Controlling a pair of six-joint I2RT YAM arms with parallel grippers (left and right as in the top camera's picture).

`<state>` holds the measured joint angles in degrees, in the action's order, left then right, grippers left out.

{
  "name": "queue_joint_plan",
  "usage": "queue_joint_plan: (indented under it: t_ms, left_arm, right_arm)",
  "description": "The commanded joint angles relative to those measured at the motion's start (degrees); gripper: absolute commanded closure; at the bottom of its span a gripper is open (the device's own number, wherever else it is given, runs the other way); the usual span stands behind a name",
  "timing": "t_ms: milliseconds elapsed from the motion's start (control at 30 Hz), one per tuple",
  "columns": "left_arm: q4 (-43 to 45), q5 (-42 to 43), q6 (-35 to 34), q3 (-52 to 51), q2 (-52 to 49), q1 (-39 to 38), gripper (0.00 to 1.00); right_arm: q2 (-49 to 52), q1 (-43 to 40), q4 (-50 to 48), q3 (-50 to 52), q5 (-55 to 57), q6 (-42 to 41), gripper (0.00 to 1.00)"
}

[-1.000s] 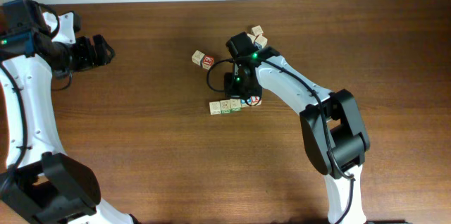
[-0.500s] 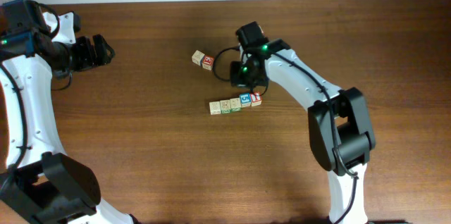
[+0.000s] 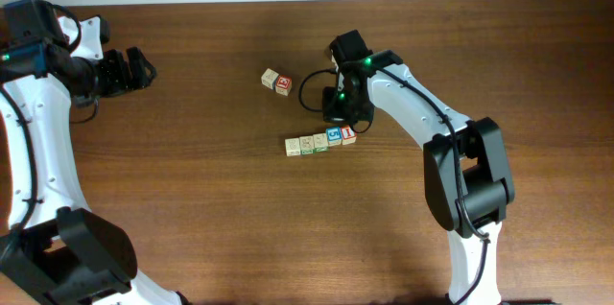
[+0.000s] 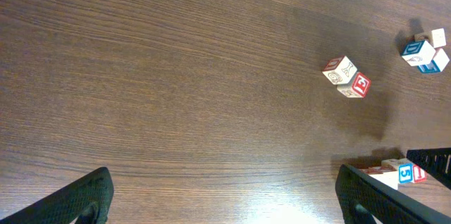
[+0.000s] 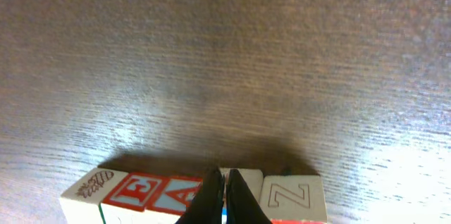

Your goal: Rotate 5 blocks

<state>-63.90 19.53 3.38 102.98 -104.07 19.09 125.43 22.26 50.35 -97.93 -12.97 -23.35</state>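
Overhead: the line of five blocks [image 3: 315, 142] lies on the brown table [image 3: 192, 190], the cubes touching one another, its blue-marked and red-marked end tilted slightly toward the far edge; the right gripper [image 3: 342, 123] hangs just beside that end, on the far side of the line, its two fingers pressed together with nothing between them; a separate pair of cubes [image 3: 276, 82], one plain and one red-marked, sits beyond the line's plain end, apart from it; the left gripper [image 3: 144, 67] is well apart from the line, off toward the table's left edge, its fingers spread wide and holding nothing.

Left wrist: the blue and red end of the line [image 4: 403, 172] shows with plain cubes beside it, low at the right border; the pair of cubes [image 4: 347, 76] lies above it, and a cluster of cubes [image 4: 425, 49] with a blue one lies farther right; the left gripper [image 4: 222, 185] stands fully parted over bare wood.

Right wrist: the line [image 5: 141, 190] runs along the bottom edge; the right gripper [image 5: 225, 183] points at its middle, fingers closed together; whether the tips touch the cubes cannot be told.
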Motion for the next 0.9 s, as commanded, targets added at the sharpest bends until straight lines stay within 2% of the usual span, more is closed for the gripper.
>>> queue_joint_plan:
  t_ms: [0, 867]
  left_arm:
    - [-0.1, 0.6, -0.4, 1.3, -0.1, 0.1, 0.01]
    - [-0.1, 0.6, -0.4, 1.3, -0.1, 0.1, 0.01]
  right_arm:
    - [0.7, 0.3, 0.3, -0.3, 0.1, 0.7, 0.94]
    - [1.4, 1.5, 2.0, -0.1, -0.1, 1.9, 0.94]
